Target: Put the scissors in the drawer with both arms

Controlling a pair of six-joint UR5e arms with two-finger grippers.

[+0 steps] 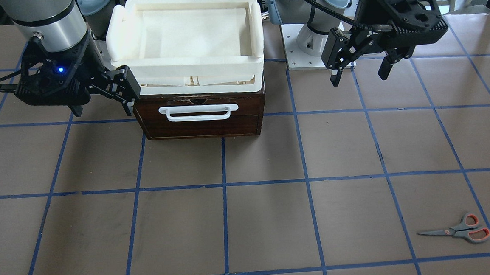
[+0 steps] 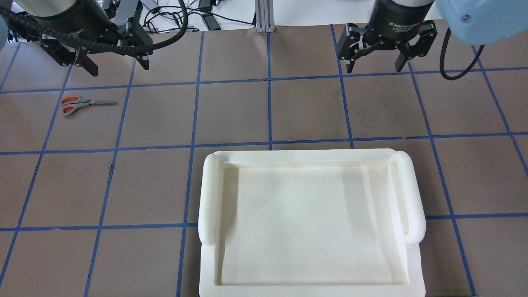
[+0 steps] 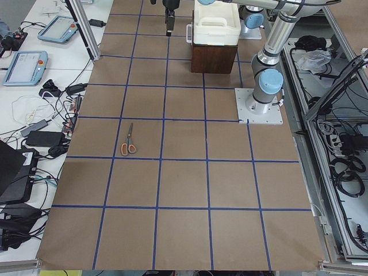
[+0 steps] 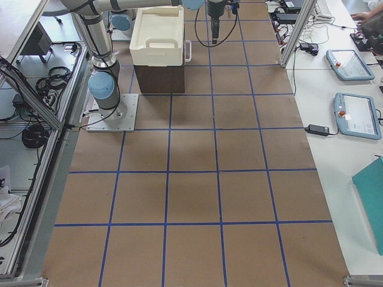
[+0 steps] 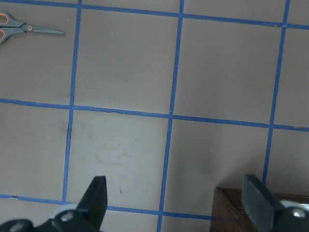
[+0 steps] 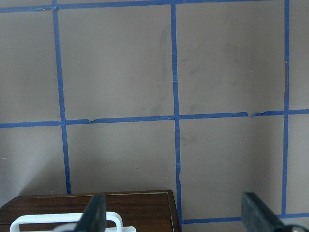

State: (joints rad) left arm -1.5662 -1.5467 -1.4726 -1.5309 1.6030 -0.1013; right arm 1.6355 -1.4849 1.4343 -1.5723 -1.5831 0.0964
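1. Step in hand: the opening of the task, by this reading. The drawer point(image 1: 202, 126) is shut and the scissors point(image 1: 458, 230) lie untouched.
2. Task object: the scissors lie flat on the table point(image 1: 267, 221), toward the edge opposite the robot and on its left side, well apart from both grippers.
3. Drawer unit: a dark wooden box at the robot-side edge, with a white tray point(image 1: 185, 65) on top and a white drawer handle point(image 1: 199, 113) across its front.
4. Left gripper point(image 1: 359, 77): hangs fingers-down over the middle of the table, jaws wide apart and empty.
5. Right gripper point(image 1: 103, 108): hangs high in front of the box's drawer face, jaws likewise spread and holding nothing.
6. Next move (a judgement only): the right gripper would come down to the handle and pull, while the left crosses the table to close on the scissors.
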